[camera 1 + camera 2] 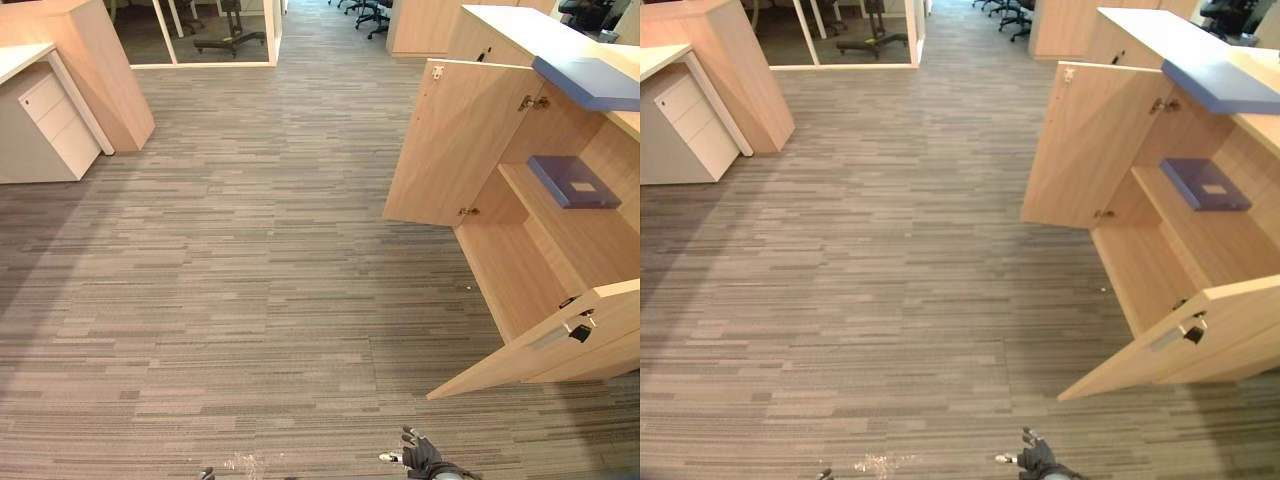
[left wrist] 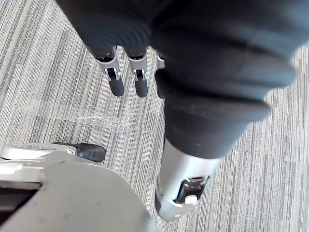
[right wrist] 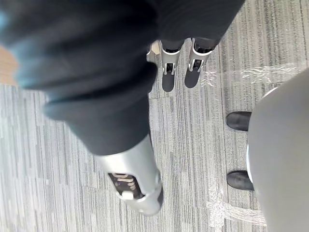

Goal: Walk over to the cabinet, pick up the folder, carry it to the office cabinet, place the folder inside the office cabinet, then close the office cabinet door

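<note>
Folder (image 1: 573, 181): blue, lying flat on the shelf inside the cabinet (image 1: 515, 275).
Cabinet doors: both wide open.
Left hand (image 2: 116, 79): fingers straight, empty.
Right hand (image 3: 169, 72): fingers straight, empty, short of the cabinet.

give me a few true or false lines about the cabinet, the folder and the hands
A blue folder lies on a shelf inside the cabinet. True.
Both cabinet doors are shut. False: the far door and the near door stand open.
The right hand grips the folder. False: its fingers are straight and hold nothing, above the carpet.
The left hand holds nothing. True.
</note>
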`<state>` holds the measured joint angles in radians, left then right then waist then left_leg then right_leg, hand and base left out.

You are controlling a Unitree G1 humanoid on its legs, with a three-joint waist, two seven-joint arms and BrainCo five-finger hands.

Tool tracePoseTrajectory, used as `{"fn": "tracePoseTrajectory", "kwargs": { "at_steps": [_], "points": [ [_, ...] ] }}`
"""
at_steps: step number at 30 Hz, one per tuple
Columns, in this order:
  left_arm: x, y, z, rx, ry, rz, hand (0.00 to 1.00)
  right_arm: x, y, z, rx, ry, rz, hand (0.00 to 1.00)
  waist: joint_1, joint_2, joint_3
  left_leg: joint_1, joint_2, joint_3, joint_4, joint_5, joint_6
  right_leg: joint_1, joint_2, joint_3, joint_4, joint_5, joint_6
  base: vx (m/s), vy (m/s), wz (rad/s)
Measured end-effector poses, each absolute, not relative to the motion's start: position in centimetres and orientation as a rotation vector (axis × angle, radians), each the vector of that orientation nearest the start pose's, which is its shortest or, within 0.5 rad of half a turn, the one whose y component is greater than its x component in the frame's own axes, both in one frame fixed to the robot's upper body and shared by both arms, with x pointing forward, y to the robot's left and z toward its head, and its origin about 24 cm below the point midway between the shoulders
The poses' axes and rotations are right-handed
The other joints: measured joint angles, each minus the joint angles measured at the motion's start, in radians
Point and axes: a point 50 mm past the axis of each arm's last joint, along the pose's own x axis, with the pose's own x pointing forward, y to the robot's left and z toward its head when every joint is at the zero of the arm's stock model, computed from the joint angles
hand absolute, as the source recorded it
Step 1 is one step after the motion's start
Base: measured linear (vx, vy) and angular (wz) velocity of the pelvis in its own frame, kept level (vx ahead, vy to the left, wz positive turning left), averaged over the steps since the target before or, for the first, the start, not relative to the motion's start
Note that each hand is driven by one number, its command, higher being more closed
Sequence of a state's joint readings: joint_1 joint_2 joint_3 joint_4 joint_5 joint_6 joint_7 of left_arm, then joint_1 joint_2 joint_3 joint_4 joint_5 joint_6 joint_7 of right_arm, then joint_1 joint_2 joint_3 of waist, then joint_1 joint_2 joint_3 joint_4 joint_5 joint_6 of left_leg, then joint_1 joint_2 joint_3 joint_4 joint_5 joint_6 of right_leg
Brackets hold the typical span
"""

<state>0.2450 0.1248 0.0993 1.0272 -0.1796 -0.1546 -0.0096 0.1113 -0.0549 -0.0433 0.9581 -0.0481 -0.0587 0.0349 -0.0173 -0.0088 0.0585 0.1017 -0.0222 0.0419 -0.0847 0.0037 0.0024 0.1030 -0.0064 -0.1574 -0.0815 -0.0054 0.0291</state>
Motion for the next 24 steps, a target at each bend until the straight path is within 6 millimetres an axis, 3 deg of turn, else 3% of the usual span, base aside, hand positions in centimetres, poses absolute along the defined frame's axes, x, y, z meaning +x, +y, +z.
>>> {"fn": "tracePoseTrajectory", "kwargs": {
  "at_steps": [9,11,13,15,17,20,22,24],
  "points": [
    [4.4,22.2,-15.7,-0.081,1.054,0.313,0.0,10.8,-17.7,-14.9,-0.085,0.972,-0.017,0.0,-0.006,-0.011,0.007,-0.005,0.003,0.004,0.013,-0.007,-0.006,-0.001,0.001,0.001,0.001,0.0,0.0,-0.02,-0.003,0.0],
    [5.1,22.3,-15.4,-0.087,1.02,0.319,0.0,10.9,-17.6,-14.9,-0.057,0.965,-0.028,0.0,-0.002,-0.018,0.025,-0.08,0.016,0.016,0.192,-0.101,-0.018,-0.004,0.004,0.004,0.02,-0.005,-0.006,-0.03,-0.012,-0.12],
    [6.0,22.3,-15.0,-0.107,0.971,0.333,0.0,11.3,-17.6,-14.7,-0.04,0.948,-0.039,0.0,0.009,-0.011,0.061,-0.158,0.051,0.047,0.398,-0.183,-0.052,-0.005,0.021,0.015,0.049,-0.036,-0.039,-0.05,-0.028,-0.25],
    [7.2,22.7,-14.3,-0.134,0.899,0.366,0.0,11.6,-17.5,-14.6,-0.019,0.933,-0.048,0.0,0.014,-0.012,0.089,-0.29,0.104,0.088,0.692,-0.197,-0.075,-0.001,0.037,0.03,0.077,-0.065,-0.07,-0.06,-0.053,-0.2],
    [7.5,22.6,-14.1,-0.181,0.867,0.407,0.0,11.8,-17.6,-14.5,-0.02,0.921,-0.061,0.0,0.024,-0.004,0.1,-0.387,0.161,0.118,0.86,-0.23,-0.044,0.005,0.047,0.043,0.107,-0.084,-0.083,0.04,-0.037,-0.23],
    [7.6,22.5,-14.1,-0.226,0.843,0.443,0.0,11.6,-18.0,-14.5,-0.018,0.926,-0.082,0.0,0.038,-0.01,0.103,-0.445,0.173,0.11,0.739,-0.236,-0.056,0.009,0.02,0.072,0.113,-0.097,-0.081,0.14,0.054,-0.28],
    [7.7,22.3,-14.1,-0.234,0.838,0.449,0.0,11.5,-18.0,-14.6,-0.002,0.931,-0.091,0.0,0.05,-0.009,0.104,-0.451,0.15,0.098,0.55,-0.193,-0.057,0.013,-0.012,0.096,0.114,-0.111,-0.062,0.24,0.19,-0.3],
    [7.7,22.0,-14.1,-0.249,0.835,0.457,0.0,11.4,-18.0,-14.6,0.0,0.935,-0.094,0.0,0.054,-0.002,0.101,-0.45,0.13,0.1,0.351,-0.093,-0.065,0.023,-0.055,0.11,0.117,-0.135,-0.025,0.31,0.282,-0.25]
  ]
}}
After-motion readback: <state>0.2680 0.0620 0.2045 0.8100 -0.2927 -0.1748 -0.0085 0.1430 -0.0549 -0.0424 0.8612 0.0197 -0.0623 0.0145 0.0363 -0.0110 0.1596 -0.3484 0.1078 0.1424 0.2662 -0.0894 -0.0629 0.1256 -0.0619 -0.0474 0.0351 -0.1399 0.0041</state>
